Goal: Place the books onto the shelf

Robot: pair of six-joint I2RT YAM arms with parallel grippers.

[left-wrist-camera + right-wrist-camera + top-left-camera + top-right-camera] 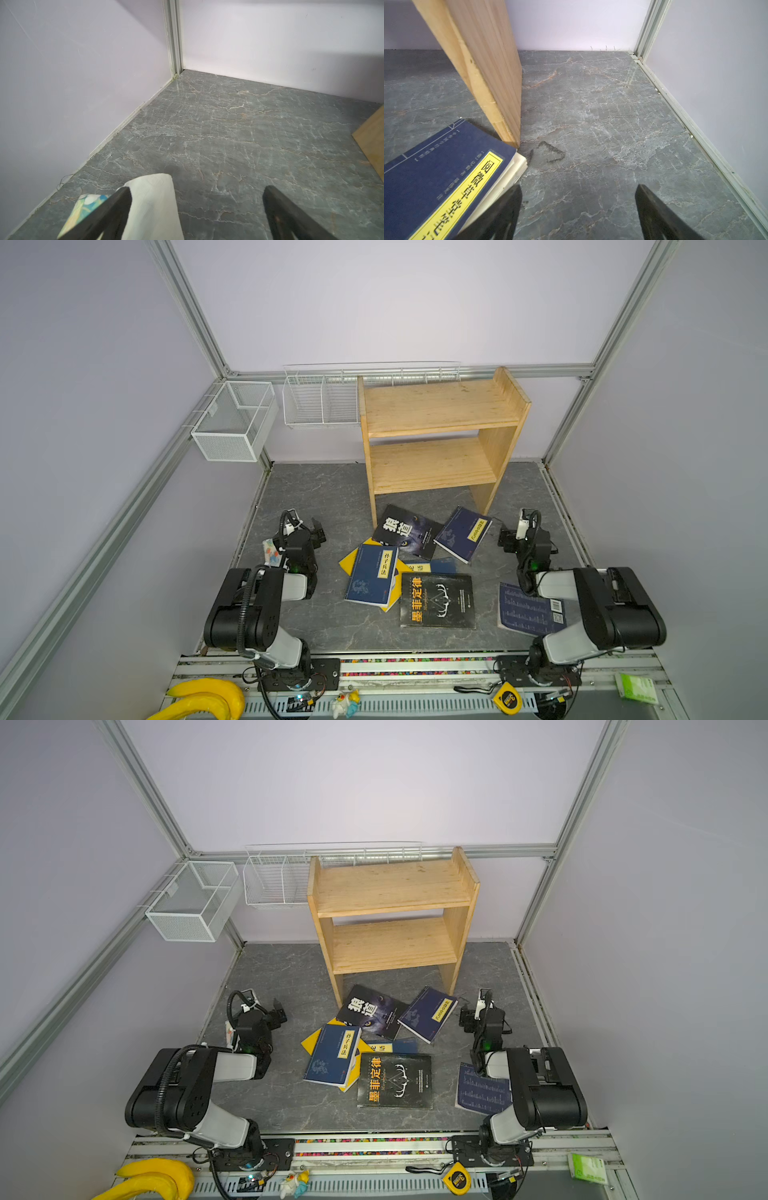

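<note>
Both left tool (196,188) and right tool (578,185) stand released; antlered black book (436,600) lies crosswise.

Books (436,601) lie on the table (316,497) before the shelf (436,406).

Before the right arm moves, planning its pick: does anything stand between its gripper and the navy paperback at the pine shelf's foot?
Nothing visible does: the navy paperback with the yellow label lies just beside the open right gripper.
</note>
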